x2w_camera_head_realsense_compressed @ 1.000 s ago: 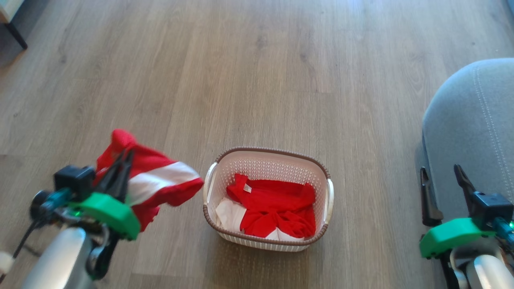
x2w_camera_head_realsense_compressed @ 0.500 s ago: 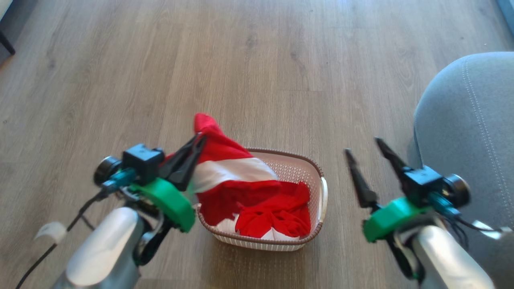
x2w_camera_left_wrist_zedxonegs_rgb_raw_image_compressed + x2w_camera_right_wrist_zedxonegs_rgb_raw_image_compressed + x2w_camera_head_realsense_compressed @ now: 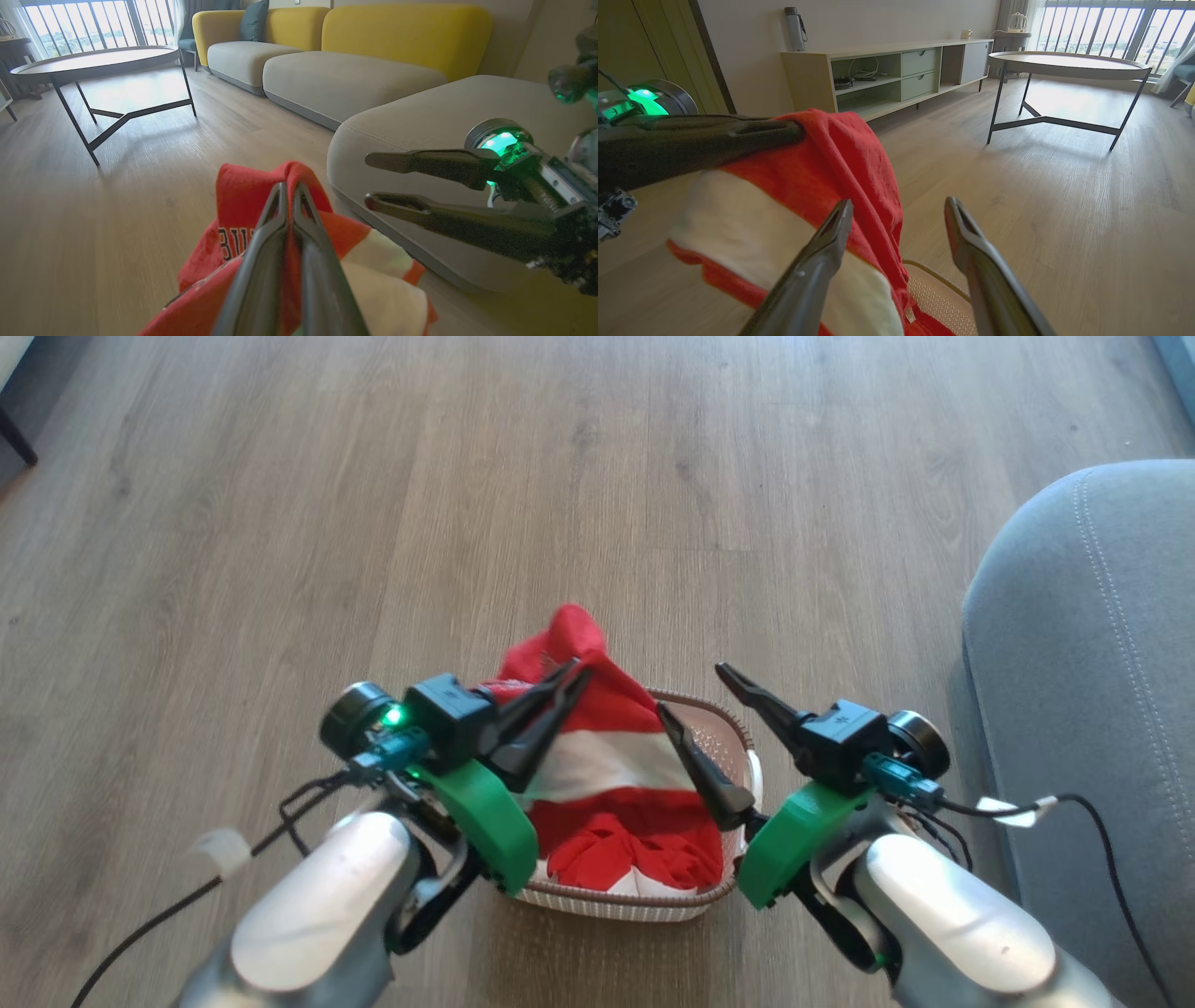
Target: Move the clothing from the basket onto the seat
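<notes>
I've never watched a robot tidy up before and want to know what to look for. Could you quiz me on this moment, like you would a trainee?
1. True or false: the left claw is shut on the red clothing.
2. The right claw is: A) open; B) shut on the clothing; C) shut and empty.
3. Fill in: in the head view, the grey seat lies to the basket's ____.

Key: 1 true; 2 A; 3 right.
</notes>
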Tool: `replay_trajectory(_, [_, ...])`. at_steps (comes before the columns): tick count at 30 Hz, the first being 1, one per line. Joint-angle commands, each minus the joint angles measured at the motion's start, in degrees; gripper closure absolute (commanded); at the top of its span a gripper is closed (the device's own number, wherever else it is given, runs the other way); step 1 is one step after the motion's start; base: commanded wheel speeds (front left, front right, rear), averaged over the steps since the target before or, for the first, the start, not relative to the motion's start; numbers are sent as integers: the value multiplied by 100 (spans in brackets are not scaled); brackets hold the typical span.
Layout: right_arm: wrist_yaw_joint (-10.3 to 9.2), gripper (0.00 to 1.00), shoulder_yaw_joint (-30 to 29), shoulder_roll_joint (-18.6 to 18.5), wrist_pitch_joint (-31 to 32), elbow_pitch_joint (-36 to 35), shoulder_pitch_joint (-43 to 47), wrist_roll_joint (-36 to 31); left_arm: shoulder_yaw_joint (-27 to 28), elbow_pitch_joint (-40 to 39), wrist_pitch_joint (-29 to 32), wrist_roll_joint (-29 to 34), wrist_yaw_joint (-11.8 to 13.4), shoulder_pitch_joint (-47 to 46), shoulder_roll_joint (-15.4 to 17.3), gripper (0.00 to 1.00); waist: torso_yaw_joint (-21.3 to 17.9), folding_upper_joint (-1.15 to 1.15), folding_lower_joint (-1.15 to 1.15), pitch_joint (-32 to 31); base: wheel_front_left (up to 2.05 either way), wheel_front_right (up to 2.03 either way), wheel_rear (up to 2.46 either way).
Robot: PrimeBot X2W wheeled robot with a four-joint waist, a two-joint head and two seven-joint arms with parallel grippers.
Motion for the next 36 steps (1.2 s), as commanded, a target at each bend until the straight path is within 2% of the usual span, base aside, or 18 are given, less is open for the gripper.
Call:
replay_trajectory(1, [40,0,129,9,-34,-71,-263,102,121,-223,-31,34,-32,-429,39,100,11,0,0,3,0,0,0])
replay_trajectory(16, [40,0,1437,86,-127,476,-848,1364,-1222,-444,-264,-426,-34,-874,14,100,25,0,0,-5,0,0,0])
replay_trajectory(17, [40,20,1502,69,-130,489,-883,1432,-1271,-447,-280,-465,-34,-900,21,100,24,0,0,-1,0,0,0])
replay_trajectory(18, [40,52,1550,53,-133,501,-918,1488,-1312,-443,-294,-497,-35,-926,28,100,22,0,0,2,0,0,0])
replay_trajectory(19, [40,62,1590,39,-136,511,-949,1535,-1348,-433,-309,-526,-35,-947,36,100,18,0,0,4,0,0,0])
replay_trajectory(20, [40,77,1624,29,-140,520,-977,1575,-1375,-418,-324,-560,-35,-963,41,100,12,0,0,5,0,0,0])
replay_trajectory(21, [40,100,1648,17,-143,524,-1005,1606,-1394,-401,-339,-586,-35,-978,49,100,5,0,0,8,0,0,0])
replay_trajectory(30, [40,100,1680,-141,-154,429,-1083,1703,-1449,-218,-442,-701,-35,-1042,108,100,-52,0,0,51,0,0,0])
replay_trajectory(31, [40,100,1673,-167,-154,412,-1077,1703,-1445,-198,-451,-706,-35,-1044,110,98,-61,0,0,54,0,0,0])
replay_trajectory(33, [40,100,1646,-218,-154,375,-1063,1700,-1431,-156,-471,-708,-34,-1046,112,71,-81,0,0,55,0,0,0])
replay_trajectory(35, [40,100,1560,-268,-155,328,-1041,1679,-1414,-113,-492,-698,-21,-1045,116,56,-110,0,0,58,0,0,0])
replay_trajectory(36, [40,100,1505,-293,-155,304,-1019,1662,-1401,-88,-502,-697,-7,-1038,116,38,-131,0,0,56,0,0,0])
